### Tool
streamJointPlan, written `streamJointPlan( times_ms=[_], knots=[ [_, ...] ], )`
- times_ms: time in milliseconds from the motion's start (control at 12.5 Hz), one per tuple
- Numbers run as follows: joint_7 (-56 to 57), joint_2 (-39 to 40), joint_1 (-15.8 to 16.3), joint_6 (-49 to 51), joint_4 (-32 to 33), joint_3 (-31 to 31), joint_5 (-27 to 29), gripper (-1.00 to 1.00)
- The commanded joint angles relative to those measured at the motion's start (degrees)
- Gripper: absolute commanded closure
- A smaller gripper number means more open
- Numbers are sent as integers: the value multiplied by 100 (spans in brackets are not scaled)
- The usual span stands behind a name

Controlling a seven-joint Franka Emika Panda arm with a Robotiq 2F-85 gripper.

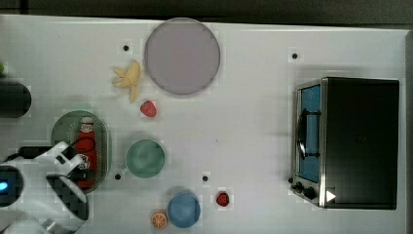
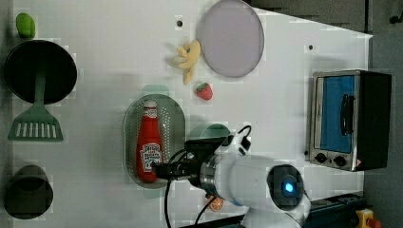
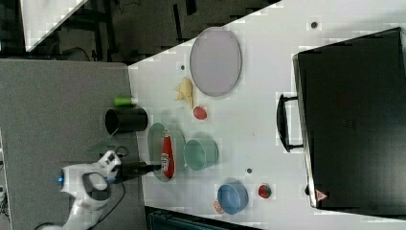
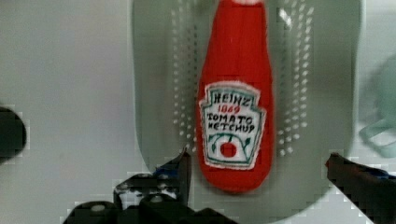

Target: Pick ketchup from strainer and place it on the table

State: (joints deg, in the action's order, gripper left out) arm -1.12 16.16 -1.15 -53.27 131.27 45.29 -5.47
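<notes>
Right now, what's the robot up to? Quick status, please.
Gripper open, above bottle's base. Ketchup bottle lying flat in strainer, not gripped. Nothing blocking.

The arm (image 1: pixel 63 195) hides the ketchup's (image 1: pixel 86 146) base in the top view.

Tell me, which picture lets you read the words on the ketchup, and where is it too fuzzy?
In the wrist view the ketchup label reads clearly, though the open jaws near the camera look soft. In the top view the label is a blocky smudge. In the right view the bottle is too tiny to read.
</notes>
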Motion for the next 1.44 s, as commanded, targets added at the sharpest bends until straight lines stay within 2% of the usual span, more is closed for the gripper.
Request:
streamJointPlan(
  times_ms=[80, 640, 800, 880, 1120, 1440],
  knots=[
    [-499, 396, 2, -486, -93, -15, -334, -100],
    [-1391, 1374, 266, -1104, -162, -438, -1450, -100],
    [-1453, 1525, 413, -1138, -271, -626, -1551, -100],
    [-1454, 1594, 505, -1139, -331, -721, -1558, -91],
    [-1489, 1732, 718, -1203, -490, -893, -1558, -23],
    [-1490, 1331, 671, -1150, -426, -761, -1528, -22]
  ],
)
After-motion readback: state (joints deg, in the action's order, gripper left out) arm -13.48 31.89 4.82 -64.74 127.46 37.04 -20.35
